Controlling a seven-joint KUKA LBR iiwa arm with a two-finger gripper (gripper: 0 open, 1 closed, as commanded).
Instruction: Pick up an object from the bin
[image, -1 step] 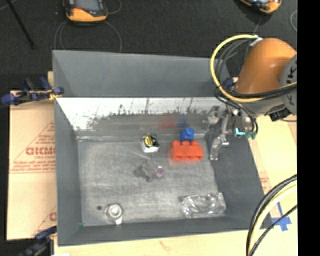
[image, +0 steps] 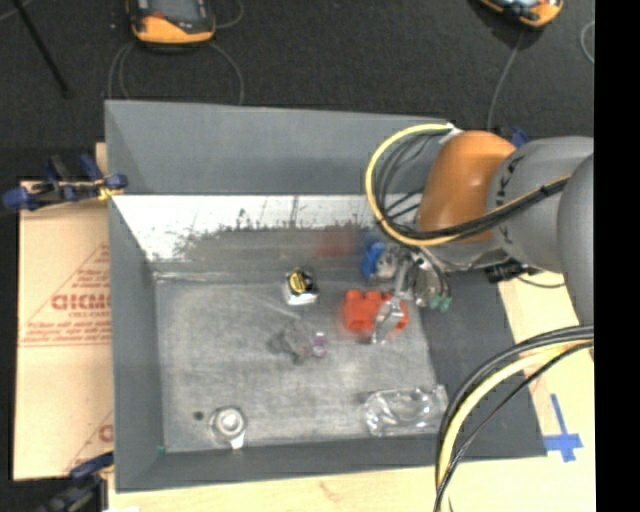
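Note:
My gripper reaches down into the right half of the bin, near the back wall. A red blocky thing lies right against its left side, touching or partly under it. Whether the red thing is gripped cannot be made out. A small blue thing sits just behind, close to the back wall. A crumpled clear plastic piece lies in front of the gripper, at the bin's front right.
A yellow and black tape measure lies mid-bin near the back. A small grey and purple thing rests in the middle. A small silvery round thing stands at the front left. The arm with its orange cover and cables overhangs the right rim.

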